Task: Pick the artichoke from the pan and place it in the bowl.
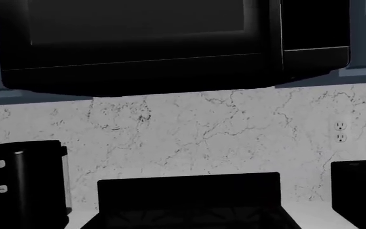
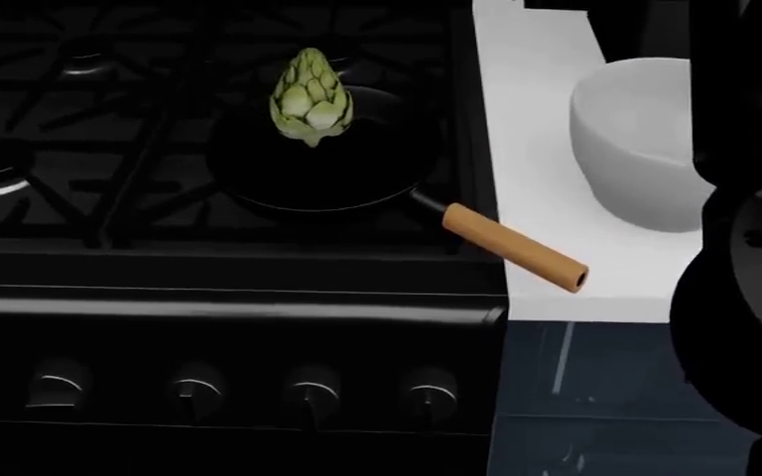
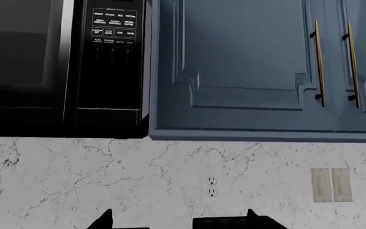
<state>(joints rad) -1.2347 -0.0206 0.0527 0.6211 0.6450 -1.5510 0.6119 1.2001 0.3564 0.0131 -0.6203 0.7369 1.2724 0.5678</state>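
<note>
In the head view the pale green artichoke (image 2: 311, 96) stands point-up in the black pan (image 2: 315, 178) on the stove's right front burner. The pan's tan wooden handle (image 2: 514, 246) juts out over the white counter. The white bowl (image 2: 633, 139) sits on that counter to the right of the pan, partly behind my dark right arm (image 2: 752, 278). My right gripper (image 3: 179, 220) faces the back wall, well above the pan; its dark fingertips (image 3: 106, 220) stand wide apart with nothing between them. The left wrist view shows no fingers that stand out against the black stove.
The black stove (image 2: 116, 119) has grates and a row of knobs (image 2: 313, 385) along its front. A microwave (image 1: 145, 43) hangs above the stove's back panel (image 1: 189, 191). A dark appliance (image 1: 24, 181) stands on the counter beside the stove. Blue cabinets (image 3: 247, 67) hang above the marble backsplash.
</note>
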